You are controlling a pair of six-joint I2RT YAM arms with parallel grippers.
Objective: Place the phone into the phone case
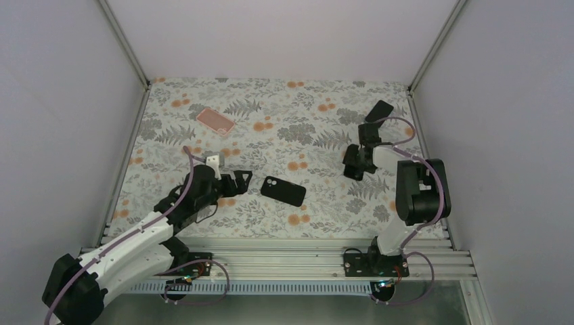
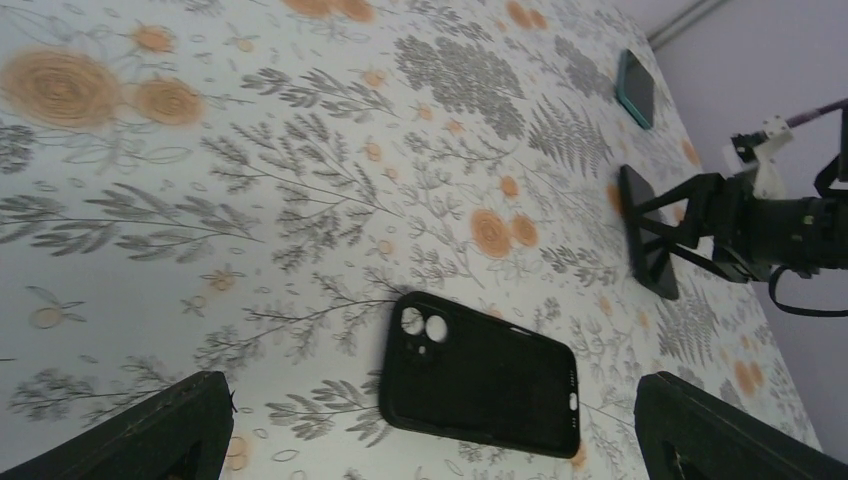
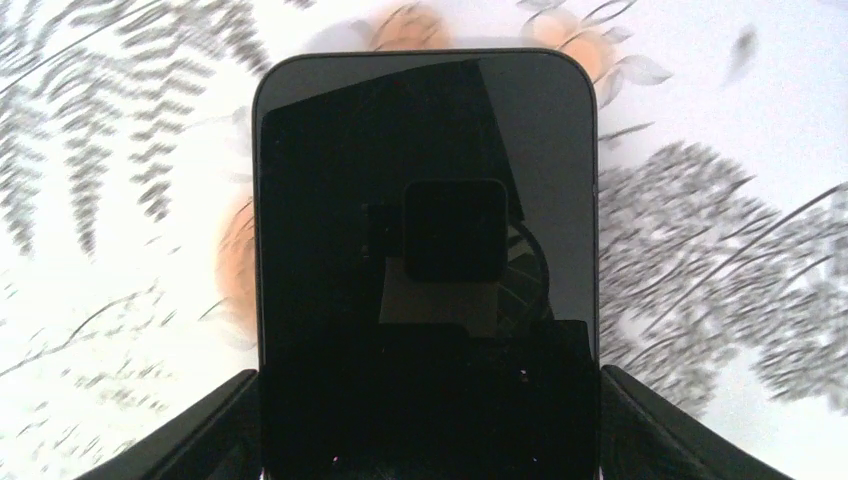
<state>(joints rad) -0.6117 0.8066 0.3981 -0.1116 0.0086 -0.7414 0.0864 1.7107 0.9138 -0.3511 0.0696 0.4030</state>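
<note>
Gripping the glossy black slab-shaped phone (image 3: 425, 250) by both long edges, the right fingers (image 3: 200, 430) hold it nearly flat at the right of the flower-printed counter (image 1: 298, 132). The matte black phone case (image 1: 283, 191) lies flat to the left and nearer, its long axis running roughly left-right, just ahead of the left fingers (image 2: 150, 430), which stand wide apart and empty. That arm is the nearer one, likely to steady it.

Four flat handset-sized items: one glossy black phone (image 3: 425, 250), one matte black phone case with camera cut-outs (image 2: 478, 373), one pink rounded-corner rectangular slab (image 1: 215, 120) and one dark teal-edged slab (image 2: 635, 88). One floral-print tabletop (image 1: 304, 135). Two robot arms: left arm (image 1: 135, 238), right arm (image 1: 416, 193).
</note>
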